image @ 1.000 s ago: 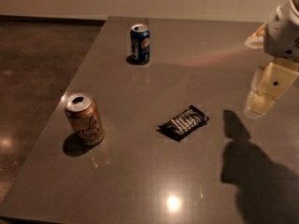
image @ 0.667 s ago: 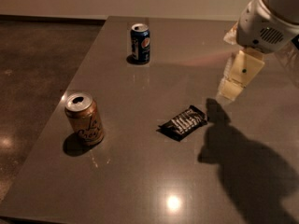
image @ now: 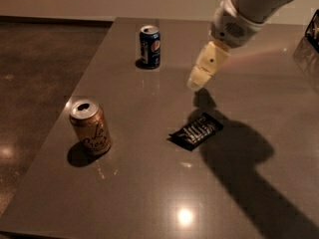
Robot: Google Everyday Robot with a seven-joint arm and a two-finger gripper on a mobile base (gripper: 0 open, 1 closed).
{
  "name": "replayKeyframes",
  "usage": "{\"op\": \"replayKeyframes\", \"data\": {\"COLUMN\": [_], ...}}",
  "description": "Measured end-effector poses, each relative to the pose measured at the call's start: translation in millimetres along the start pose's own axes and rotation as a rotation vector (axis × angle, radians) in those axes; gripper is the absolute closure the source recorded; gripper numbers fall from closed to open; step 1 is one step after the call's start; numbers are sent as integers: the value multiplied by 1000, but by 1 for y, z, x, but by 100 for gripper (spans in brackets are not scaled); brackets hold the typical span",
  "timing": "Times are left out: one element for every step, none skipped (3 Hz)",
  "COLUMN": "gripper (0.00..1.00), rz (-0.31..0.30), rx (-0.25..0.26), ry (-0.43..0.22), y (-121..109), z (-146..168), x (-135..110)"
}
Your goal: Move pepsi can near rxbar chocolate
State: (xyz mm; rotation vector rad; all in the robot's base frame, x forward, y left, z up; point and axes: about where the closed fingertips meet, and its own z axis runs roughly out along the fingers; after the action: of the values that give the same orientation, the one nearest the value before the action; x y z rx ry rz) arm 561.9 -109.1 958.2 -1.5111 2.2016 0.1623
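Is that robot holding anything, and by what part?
Nothing. The gripper hangs empty above the table, between the pepsi can and the rxbar chocolate.

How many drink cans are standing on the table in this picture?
2. The pepsi can stands at the far side, left of the gripper hovering over the table. The orange-tan can stands near the left edge. No others show.

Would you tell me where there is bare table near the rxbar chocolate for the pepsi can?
The table is bare between the rxbar chocolate and the LaCroix can, and from the bar to the near edge. Behind the bar hovers the gripper.
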Motion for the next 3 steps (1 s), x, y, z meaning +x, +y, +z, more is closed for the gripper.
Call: {"op": "replayKeyframes", "data": {"gripper": [0,0,0], "rz": [57,92,135], "rx": [14,35,75], "ry": [-43,-79,-102], "y": [-19,-37,-63], "z": [31,61,83], "x": [-24,-51,-73]}}
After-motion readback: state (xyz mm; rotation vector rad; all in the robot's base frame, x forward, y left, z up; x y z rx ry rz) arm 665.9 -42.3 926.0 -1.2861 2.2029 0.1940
